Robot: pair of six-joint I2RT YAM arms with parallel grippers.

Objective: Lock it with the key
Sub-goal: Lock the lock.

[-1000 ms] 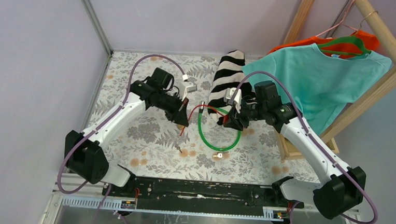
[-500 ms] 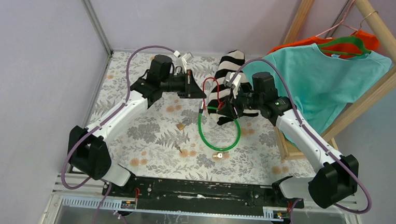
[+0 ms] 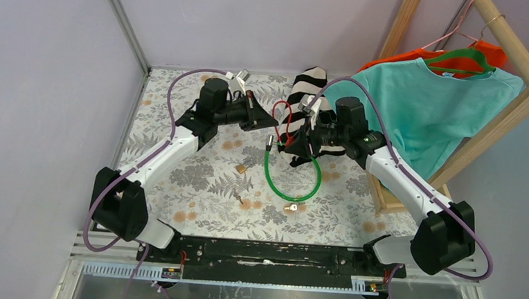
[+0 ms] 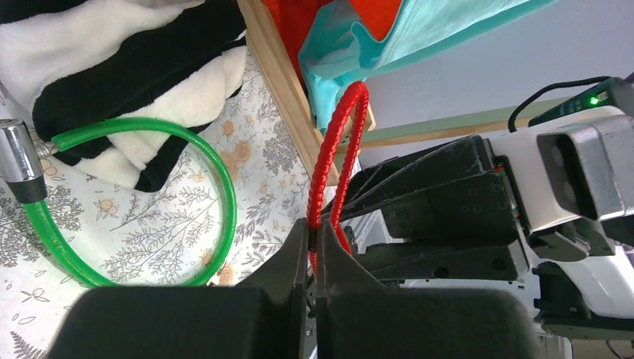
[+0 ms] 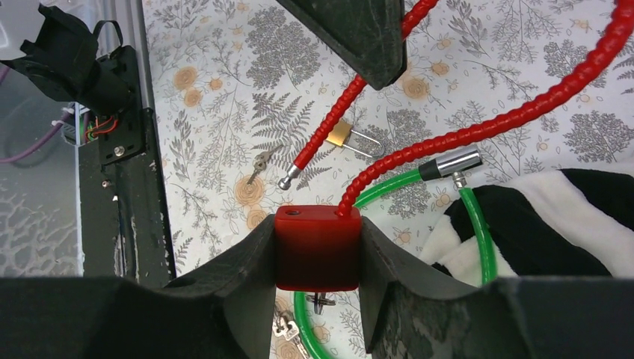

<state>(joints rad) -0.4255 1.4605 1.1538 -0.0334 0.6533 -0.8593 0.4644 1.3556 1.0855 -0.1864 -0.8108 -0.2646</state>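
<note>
Floral tablecloth [image 3: 177, 179] below, both arms above it. Pinched tight in left gripper [image 4: 314, 233]: red cable [image 4: 334, 149], some way above its metal tip [image 5: 285, 181]. Clamped in right gripper [image 5: 317, 235]: red lock body [image 5: 317, 262], clear of the cloth. Down on the cloth, untouched: key [image 5: 259, 163], near brass padlock [image 5: 340, 134] and green cable lock [image 3: 287, 192].

No text, brand, number or sign can be read anywhere in these views. The red lock body [image 5: 317, 247] and the small brass padlock [image 5: 340, 134] show no legible markings.
</note>
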